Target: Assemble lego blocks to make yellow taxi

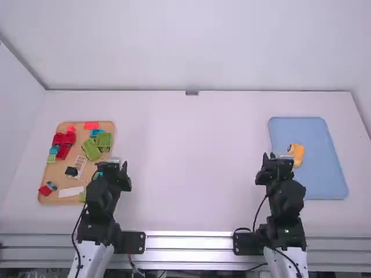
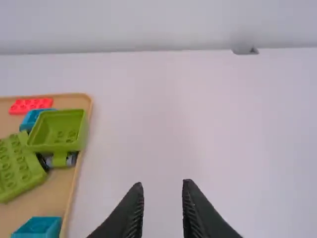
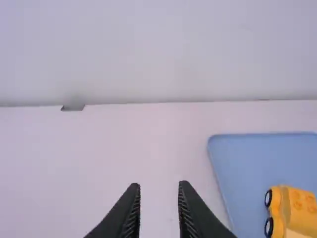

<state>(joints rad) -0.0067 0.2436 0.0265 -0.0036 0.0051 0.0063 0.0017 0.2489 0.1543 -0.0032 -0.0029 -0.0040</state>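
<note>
Bright, diffuse light lies evenly over the smooth white table (image 1: 188,174) between the black two-finger left gripper (image 1: 111,164) and matching right gripper (image 1: 278,158); the plain pale wall (image 1: 191,52) beyond them shades slightly darker low down; the long silvery metal rail (image 1: 188,242) on their base side carries bright streaks; the light's direction is unclear.

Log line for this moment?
left pincer: open, empty | right pincer: open, empty | yellow car: on blue tray | other pieces: on tan tray
</note>
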